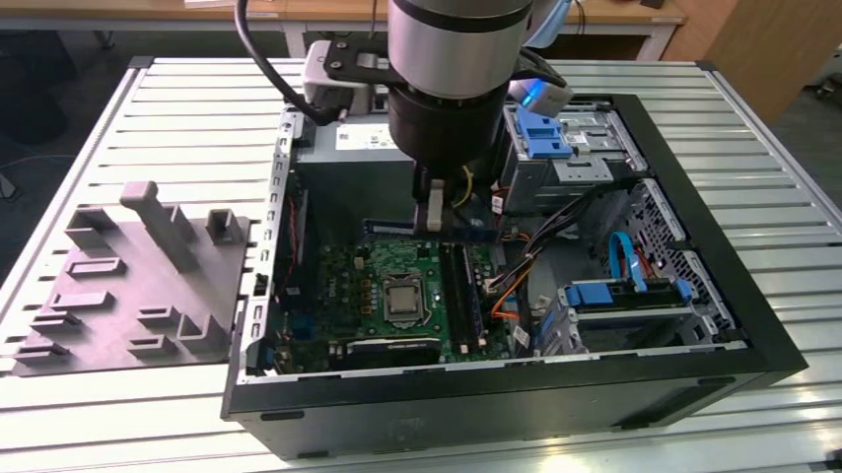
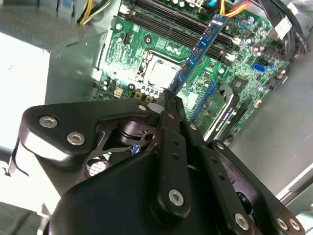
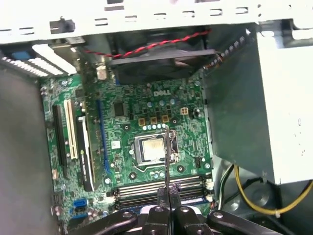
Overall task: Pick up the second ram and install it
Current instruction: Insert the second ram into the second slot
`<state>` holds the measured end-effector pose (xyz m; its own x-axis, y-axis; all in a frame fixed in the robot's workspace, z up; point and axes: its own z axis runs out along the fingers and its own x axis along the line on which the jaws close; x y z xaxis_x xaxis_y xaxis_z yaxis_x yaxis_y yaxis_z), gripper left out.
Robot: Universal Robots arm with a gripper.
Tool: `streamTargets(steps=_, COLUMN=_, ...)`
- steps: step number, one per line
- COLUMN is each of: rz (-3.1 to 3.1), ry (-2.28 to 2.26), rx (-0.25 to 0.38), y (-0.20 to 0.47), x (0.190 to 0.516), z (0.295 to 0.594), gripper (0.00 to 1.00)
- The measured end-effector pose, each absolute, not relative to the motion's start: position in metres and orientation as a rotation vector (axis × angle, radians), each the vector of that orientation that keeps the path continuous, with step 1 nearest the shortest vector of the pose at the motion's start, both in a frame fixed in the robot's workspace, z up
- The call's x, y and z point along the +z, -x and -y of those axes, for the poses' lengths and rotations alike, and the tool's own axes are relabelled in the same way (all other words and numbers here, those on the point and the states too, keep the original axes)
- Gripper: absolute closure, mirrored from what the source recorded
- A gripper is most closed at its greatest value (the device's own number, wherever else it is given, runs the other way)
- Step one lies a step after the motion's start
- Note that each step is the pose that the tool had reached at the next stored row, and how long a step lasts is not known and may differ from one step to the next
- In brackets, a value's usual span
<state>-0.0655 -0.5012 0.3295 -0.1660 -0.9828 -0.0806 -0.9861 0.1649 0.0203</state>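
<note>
My gripper (image 1: 435,225) hangs inside the open computer case (image 1: 711,325), just above the motherboard (image 1: 355,286). It is shut on the ram (image 2: 198,49), a thin blue-green stick that juts out from between the closed fingertips (image 2: 172,105). In the first wrist view the ram (image 3: 167,152) shows edge-on, hanging over the CPU socket (image 3: 154,149), with the gripper (image 3: 167,198) above the long memory slots (image 3: 142,188). In the exterior view these memory slots (image 1: 456,281) run just below and right of the gripper.
A grey moulded fixture tray (image 1: 132,286) lies on the slatted table at the exterior view's left. The power supply (image 1: 349,148), blue drive cages (image 1: 539,133) and loose cables (image 1: 507,286) crowd the case. A fan (image 3: 156,63) and expansion card (image 3: 85,152) border the board.
</note>
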Motion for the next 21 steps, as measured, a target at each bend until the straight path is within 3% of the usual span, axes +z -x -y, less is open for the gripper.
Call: streamTargets(steps=21, rz=-2.686, ry=1.507, rx=0.088, y=0.0656, x=0.3285, z=0.5013, gripper=0.89)
